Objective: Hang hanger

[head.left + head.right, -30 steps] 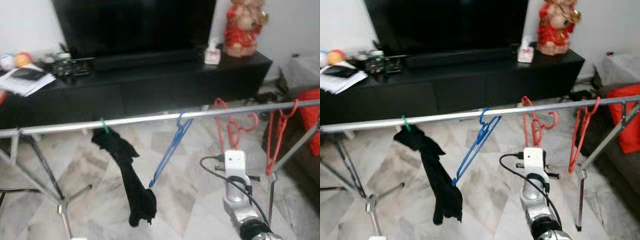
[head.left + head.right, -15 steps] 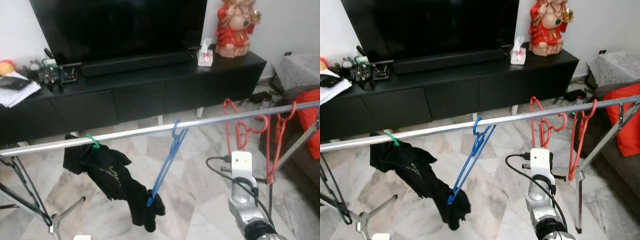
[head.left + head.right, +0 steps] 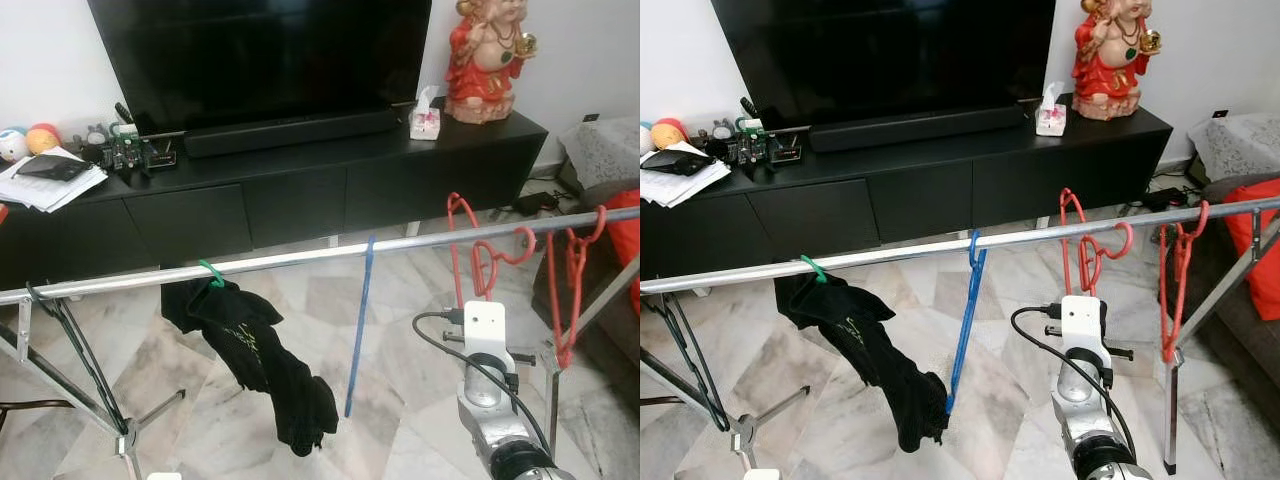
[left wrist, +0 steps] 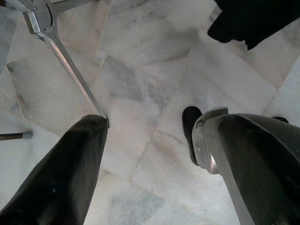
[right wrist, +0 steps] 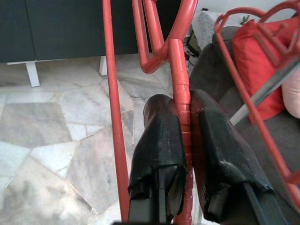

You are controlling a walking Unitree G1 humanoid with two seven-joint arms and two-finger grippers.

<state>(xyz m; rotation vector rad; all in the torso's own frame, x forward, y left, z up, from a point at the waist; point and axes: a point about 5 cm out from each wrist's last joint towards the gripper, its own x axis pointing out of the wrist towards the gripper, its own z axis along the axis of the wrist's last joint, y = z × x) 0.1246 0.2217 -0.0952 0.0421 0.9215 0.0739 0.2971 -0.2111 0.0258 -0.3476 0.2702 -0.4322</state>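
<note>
At rail [image 3: 300, 259], red hanger [image 3: 478, 262] held, not yet hooked, between blue hanger [image 3: 358, 330] and second red hanger [image 3: 570, 290]. Right gripper [image 5: 185, 145] fingers clamped on red hanger's shoulder arm, below rail. Left gripper [image 4: 150, 154] fingers held apart over floor, nothing held. Risk judged: hanger dropped if released before hook is over rail; neighbouring hangers knocked by swing.

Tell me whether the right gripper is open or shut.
Shut: the right gripper clamps the red hanger, which is not yet hung on the rail.
</note>
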